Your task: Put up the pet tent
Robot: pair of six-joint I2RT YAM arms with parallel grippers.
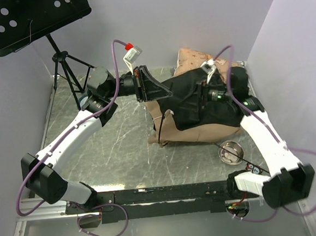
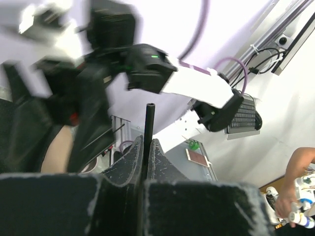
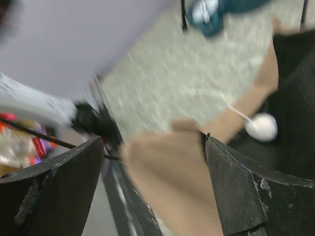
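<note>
Two pincers work at the pet tent, which lies collapsed on the table as a heap of tan fabric with its black base panel bunched on top. The left pincer is at the tent's left edge, lifted clear of the table. Its jaws are pressed together on a thin black pole, whose tip sticks up just past the fingertips. The right pincer sits over the tent's right half with its jaws spread wide. A blurred fold of tan fabric lies between them, and neither finger visibly presses on it. A white pom-pom on a thin cord hangs just to the right of that fold. A pinkish plush cushion shows behind the tent, touching it. A steel pet bowl stands just beside the tent's near right corner. A black music stand rises well to the tent's left.
</note>
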